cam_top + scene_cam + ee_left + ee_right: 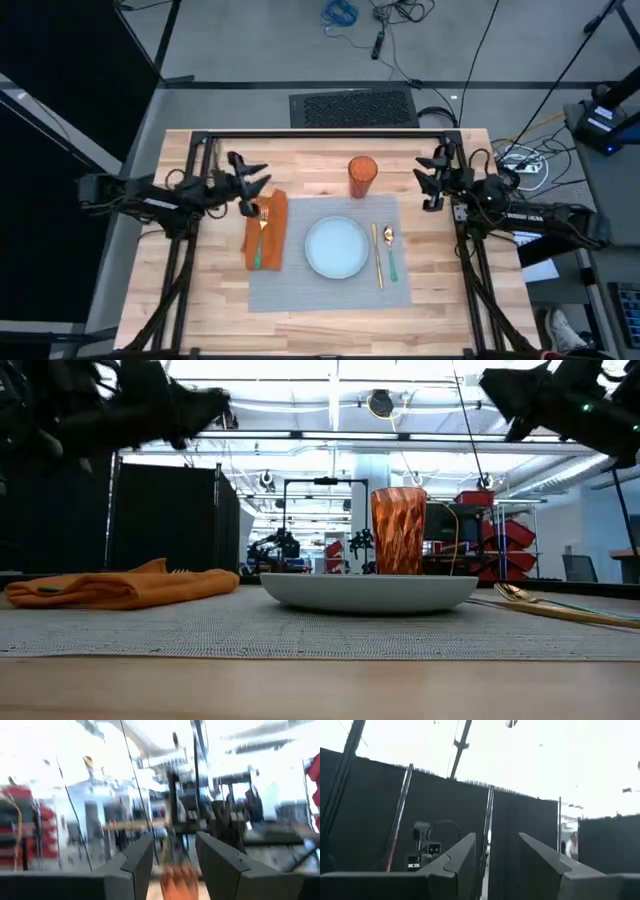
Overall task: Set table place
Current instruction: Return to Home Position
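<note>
— Where in the frame, the place (300, 290)?

— Centred on the table (330, 330), flat, with its long axis running side to side between the two arms. Holds the plate (336, 247) at its middle, the orange cup (362, 176) at its far edge, and the knife (377, 258) and the spoon (390, 252) down its right side. On its left end, the orange napkin (272, 215) with the fork (261, 235).

— And the claws?

— Left gripper (256, 186) raised over the mat's far left corner, above the napkin's far end, fingers spread, nothing between them. Right gripper (428, 180) raised over bare wood just off the mat's far right corner, likewise spread and empty. Both pointing inward, facing each other across the cup.

— Nearer to the setting?

— Left one, hanging over the napkin. Right one clear of the mat, though closer to the cup.

— Matters for the retreat how?

— Lies inward of each claw. Probably calls for drawing outward, each arm to its own side, away from the cup. Looks high enough, in the low view, to clear everything laid.
</note>
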Action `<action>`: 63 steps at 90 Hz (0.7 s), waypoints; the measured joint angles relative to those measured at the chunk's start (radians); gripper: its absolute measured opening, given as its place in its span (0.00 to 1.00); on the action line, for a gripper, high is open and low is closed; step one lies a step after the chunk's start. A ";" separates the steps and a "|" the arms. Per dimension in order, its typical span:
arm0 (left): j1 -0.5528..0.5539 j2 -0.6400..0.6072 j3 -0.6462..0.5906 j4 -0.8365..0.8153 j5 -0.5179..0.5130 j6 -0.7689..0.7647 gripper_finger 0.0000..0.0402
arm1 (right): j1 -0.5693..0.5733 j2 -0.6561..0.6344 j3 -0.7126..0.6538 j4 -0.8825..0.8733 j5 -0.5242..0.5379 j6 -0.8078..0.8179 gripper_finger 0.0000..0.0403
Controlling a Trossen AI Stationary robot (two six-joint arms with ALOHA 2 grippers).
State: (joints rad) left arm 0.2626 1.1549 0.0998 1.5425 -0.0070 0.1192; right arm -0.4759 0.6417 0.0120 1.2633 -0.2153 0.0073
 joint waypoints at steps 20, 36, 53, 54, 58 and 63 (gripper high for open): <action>0.000 -0.117 0.000 -0.001 -0.014 0.035 0.33 | 0.030 -0.070 0.000 0.042 0.008 -0.032 0.33; -0.001 -0.242 0.001 -0.237 -0.080 0.128 0.33 | 0.051 -0.164 0.001 -0.059 0.077 -0.046 0.33; -0.001 -0.448 0.143 -0.991 -0.137 0.157 0.33 | 0.100 -0.269 0.002 -0.302 0.182 -0.087 0.33; -0.001 -0.455 0.159 -1.040 -0.142 0.156 0.33 | 0.104 -0.276 0.002 -0.322 0.192 -0.092 0.33; -0.001 -0.474 0.227 -1.224 -0.164 0.150 0.33 | 0.121 -0.298 0.002 -0.404 0.232 -0.113 0.33; -0.001 -0.481 0.293 -1.392 -0.184 0.124 0.33 | 0.142 -0.317 0.002 -0.501 0.278 -0.137 0.33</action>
State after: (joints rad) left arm 0.2615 0.6737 0.3932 0.1503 -0.1908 0.2436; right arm -0.3334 0.3242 0.0139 0.7627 0.0624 -0.1297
